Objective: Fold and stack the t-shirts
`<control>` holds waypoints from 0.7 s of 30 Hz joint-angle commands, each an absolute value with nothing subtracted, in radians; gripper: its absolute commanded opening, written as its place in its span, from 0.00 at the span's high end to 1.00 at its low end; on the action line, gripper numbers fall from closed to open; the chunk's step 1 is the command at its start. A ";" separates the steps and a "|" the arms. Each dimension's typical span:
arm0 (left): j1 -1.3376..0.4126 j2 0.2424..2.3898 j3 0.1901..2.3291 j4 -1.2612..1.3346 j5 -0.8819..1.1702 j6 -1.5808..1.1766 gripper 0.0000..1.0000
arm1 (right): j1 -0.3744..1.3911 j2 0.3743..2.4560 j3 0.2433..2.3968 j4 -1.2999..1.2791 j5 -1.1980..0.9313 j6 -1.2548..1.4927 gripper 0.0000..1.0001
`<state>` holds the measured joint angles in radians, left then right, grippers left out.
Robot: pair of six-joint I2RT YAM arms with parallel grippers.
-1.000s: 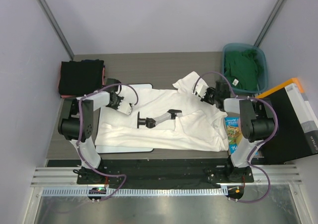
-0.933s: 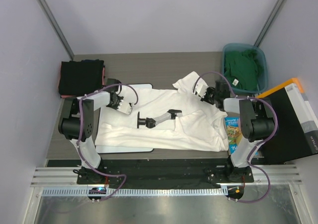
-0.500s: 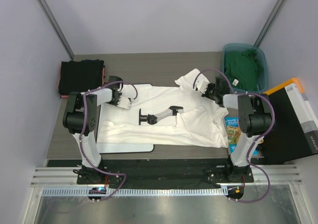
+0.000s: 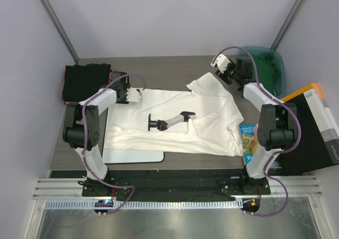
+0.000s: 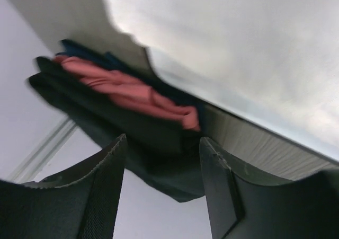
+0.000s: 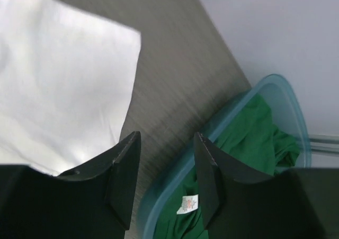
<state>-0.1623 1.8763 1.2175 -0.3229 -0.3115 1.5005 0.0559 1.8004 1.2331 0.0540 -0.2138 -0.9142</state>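
A white t-shirt (image 4: pixel 212 117) with a black print on it lies spread across the table; it also shows as pale cloth (image 5: pixel 238 48) in the left wrist view and at the left (image 6: pixel 53 90) of the right wrist view. My left gripper (image 4: pixel 134 96) hovers at its back left edge, open and empty (image 5: pixel 163 141), facing a folded stack of black and pinkish-red t-shirts (image 5: pixel 132 98) at the back left (image 4: pixel 86 82). My right gripper (image 4: pixel 222 68) stands open and empty (image 6: pixel 166 135) just beyond the shirt's back right corner, beside the green t-shirt (image 6: pixel 249 159) in the bin.
A white board (image 4: pixel 132 155) lies under the shirt's left part. A teal bin (image 4: pixel 279 64) sits at the back right. A colourful book (image 4: pixel 248 138) and a black box with an orange edge (image 4: pixel 312 127) stand at the right.
Both grippers have opened and let go of the white shirt after drawing it toward the back. The shirt now lies flatter. The right gripper has risen toward the bin.
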 commanded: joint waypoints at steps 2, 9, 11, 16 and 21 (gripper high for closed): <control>-0.163 1.773 1.287 -0.342 -0.085 1.440 0.39 | 0.061 1.811 1.393 -0.060 -0.262 -0.663 0.49; -0.141 1.861 1.435 -0.598 0.139 1.566 0.26 | 0.057 2.044 1.595 -0.057 -0.385 -0.347 0.34; -0.126 1.916 1.501 -0.748 0.190 1.636 0.18 | 0.058 2.094 1.663 -0.038 -0.403 -0.258 0.33; -0.114 2.038 1.690 -0.813 0.181 1.634 0.15 | 0.049 2.252 1.833 -0.005 -0.391 -0.161 0.33; -0.094 2.192 1.947 -0.914 0.239 1.479 0.17 | 0.044 2.313 1.887 0.040 -0.373 -0.138 0.34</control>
